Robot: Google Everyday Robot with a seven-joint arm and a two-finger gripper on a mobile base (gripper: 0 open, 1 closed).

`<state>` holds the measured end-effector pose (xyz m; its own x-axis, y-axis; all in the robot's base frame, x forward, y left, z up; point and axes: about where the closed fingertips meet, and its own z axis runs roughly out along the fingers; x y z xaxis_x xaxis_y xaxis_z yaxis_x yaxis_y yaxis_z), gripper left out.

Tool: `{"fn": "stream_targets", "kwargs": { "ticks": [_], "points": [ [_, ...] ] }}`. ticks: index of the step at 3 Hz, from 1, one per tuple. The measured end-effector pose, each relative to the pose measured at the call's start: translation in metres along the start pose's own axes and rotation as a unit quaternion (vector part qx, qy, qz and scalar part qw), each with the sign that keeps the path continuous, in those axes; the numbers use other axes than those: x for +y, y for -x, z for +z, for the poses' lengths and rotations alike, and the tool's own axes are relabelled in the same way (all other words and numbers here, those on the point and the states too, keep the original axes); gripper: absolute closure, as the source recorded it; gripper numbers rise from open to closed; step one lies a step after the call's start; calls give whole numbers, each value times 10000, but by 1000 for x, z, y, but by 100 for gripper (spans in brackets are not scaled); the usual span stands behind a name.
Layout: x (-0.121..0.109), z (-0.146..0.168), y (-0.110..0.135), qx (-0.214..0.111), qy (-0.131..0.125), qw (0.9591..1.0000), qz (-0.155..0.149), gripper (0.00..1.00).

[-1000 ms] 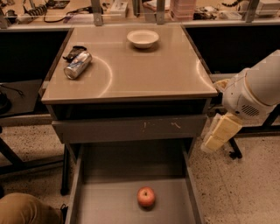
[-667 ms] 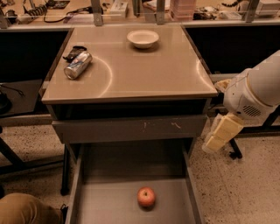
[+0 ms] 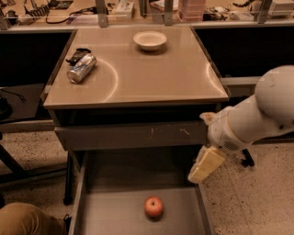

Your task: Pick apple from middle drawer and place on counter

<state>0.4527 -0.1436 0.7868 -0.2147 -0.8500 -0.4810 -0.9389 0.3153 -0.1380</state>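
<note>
At the far left a rounded brown shape filled the bottom corner; we could not tell what it was. On the glossy beige desk a silver soda can lay on its side near the left edge with a small black object touching its far end, and a white bowl sat upright toward the back, so most of the top seemed to us free to receive the fruit. Under it a grey drawer front with white scratch marks was closed, and below that the middle drawer stood pulled out toward us, which we judged was what left its contents reachable from above. The apple rested alone on the flat drawer floor, near the middle and apart from both side walls. To the right the gripper hung from the white arm above the drawer's right wall, angled down and left toward the apple but not touching it; whether it was open or closed we could not tell. We judged the grasp not yet begun. The floor was pale speckled stone, and a bench strewn with cables ran behind.
</note>
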Motion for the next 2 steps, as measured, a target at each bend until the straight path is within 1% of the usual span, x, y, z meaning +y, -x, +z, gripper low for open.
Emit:
{"fn": "stream_targets", "kwargs": {
  "ticks": [1,2],
  "points": [
    [17,56,-14,-186,85,9997,146,0],
    [26,94,-29,-264,335,9985,339,0]
  ]
}}
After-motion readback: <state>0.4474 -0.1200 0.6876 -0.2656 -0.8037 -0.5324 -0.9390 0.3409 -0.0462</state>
